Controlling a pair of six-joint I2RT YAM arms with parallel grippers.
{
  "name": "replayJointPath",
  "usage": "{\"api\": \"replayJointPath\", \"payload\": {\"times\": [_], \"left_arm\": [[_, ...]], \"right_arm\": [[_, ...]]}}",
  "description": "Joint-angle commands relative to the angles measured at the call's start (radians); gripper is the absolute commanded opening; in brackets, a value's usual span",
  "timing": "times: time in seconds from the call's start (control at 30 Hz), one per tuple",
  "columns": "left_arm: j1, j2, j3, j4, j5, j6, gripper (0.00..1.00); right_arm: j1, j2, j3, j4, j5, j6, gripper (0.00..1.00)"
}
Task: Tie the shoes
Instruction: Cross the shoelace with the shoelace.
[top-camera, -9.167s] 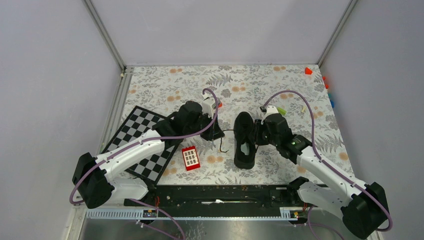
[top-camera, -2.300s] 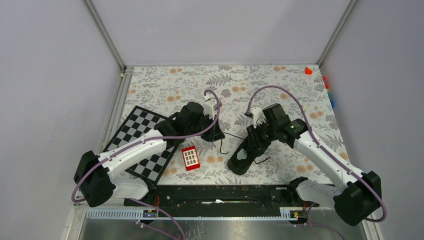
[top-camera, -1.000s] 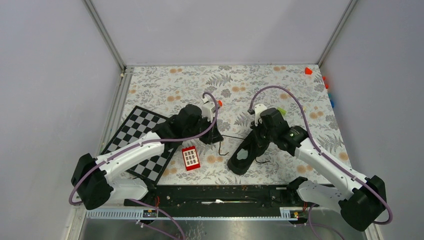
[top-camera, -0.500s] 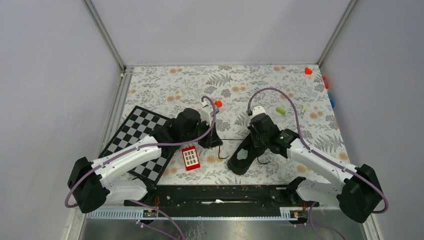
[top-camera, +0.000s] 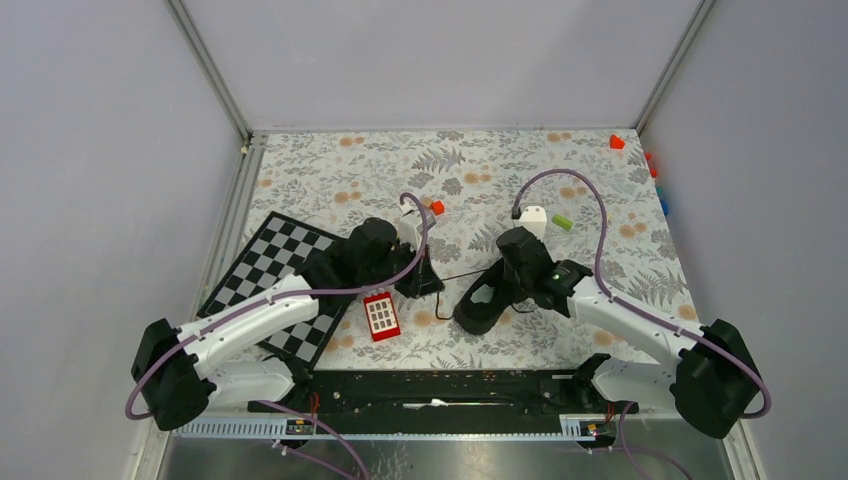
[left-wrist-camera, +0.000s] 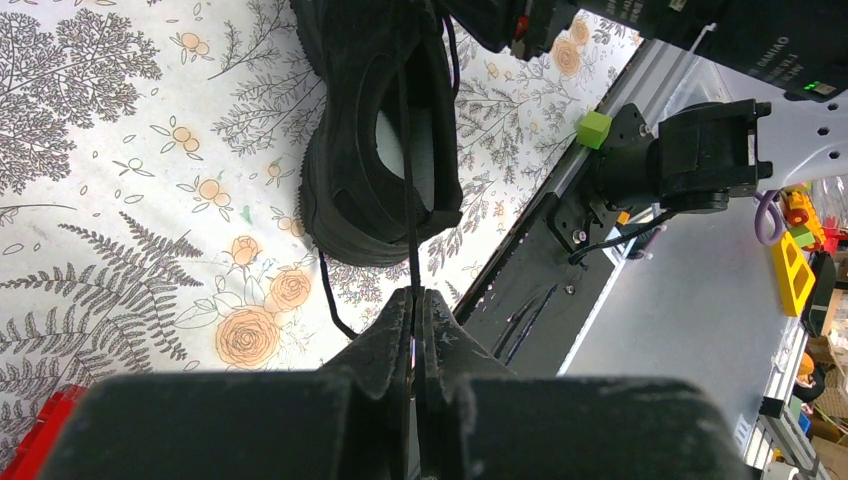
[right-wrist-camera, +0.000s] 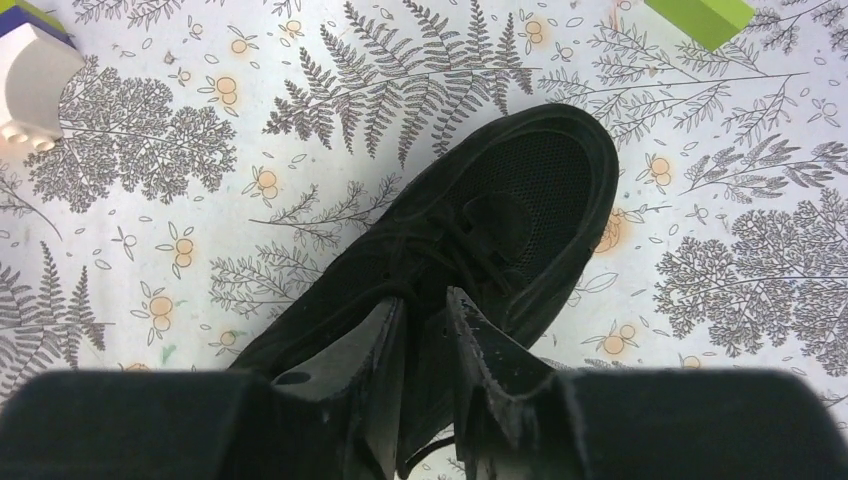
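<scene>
The black shoe (top-camera: 478, 302) lies slanted on the flowered mat, its heel toward the front rail. My left gripper (top-camera: 426, 284) stands just left of it. In the left wrist view this gripper (left-wrist-camera: 415, 296) is shut on a thin black lace (left-wrist-camera: 405, 150), which runs taut up over the shoe's (left-wrist-camera: 345, 170) opening. My right gripper (top-camera: 508, 277) hangs over the shoe's laced middle. In the right wrist view its jaws (right-wrist-camera: 424, 303) stand a little apart above the shoe's (right-wrist-camera: 520, 190) lacing, with nothing gripped between them. Another lace end trails on the mat by the heel.
A chessboard (top-camera: 272, 272) lies at the left, with a red studded block (top-camera: 381, 316) beside it. A white block (top-camera: 533, 215) and a green block (top-camera: 562, 221) sit behind the shoe, an orange piece (top-camera: 437, 207) behind the left gripper. The black rail (top-camera: 450, 388) runs along the front.
The right gripper's jaws are opening. The right arm has shifted toward the shoe's middle and the shoe has turned slightly. The left gripper keeps its lace.
</scene>
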Motion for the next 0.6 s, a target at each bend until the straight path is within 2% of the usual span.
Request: {"api": "replayJointPath", "payload": {"times": [0.0, 0.17, 0.3, 0.43, 0.57], "left_arm": [[-0.005, -0.053, -0.024, 0.016, 0.031, -0.002, 0.00], [-0.005, -0.056, -0.023, 0.009, 0.023, 0.004, 0.00], [-0.005, -0.051, -0.018, 0.009, 0.023, 0.009, 0.00], [-0.005, -0.049, -0.013, 0.008, 0.021, 0.014, 0.00], [-0.005, -0.049, -0.006, 0.002, 0.016, 0.020, 0.00]], "right_arm": [[0.002, 0.040, -0.009, 0.108, 0.053, 0.073, 0.30], [0.000, 0.020, -0.001, 0.071, 0.043, 0.072, 0.30], [0.000, -0.035, -0.005, 0.044, 0.039, 0.051, 0.43], [0.000, -0.060, 0.006, -0.009, -0.001, 0.017, 0.51], [-0.001, -0.076, 0.012, -0.046, -0.047, 0.007, 0.52]]}}
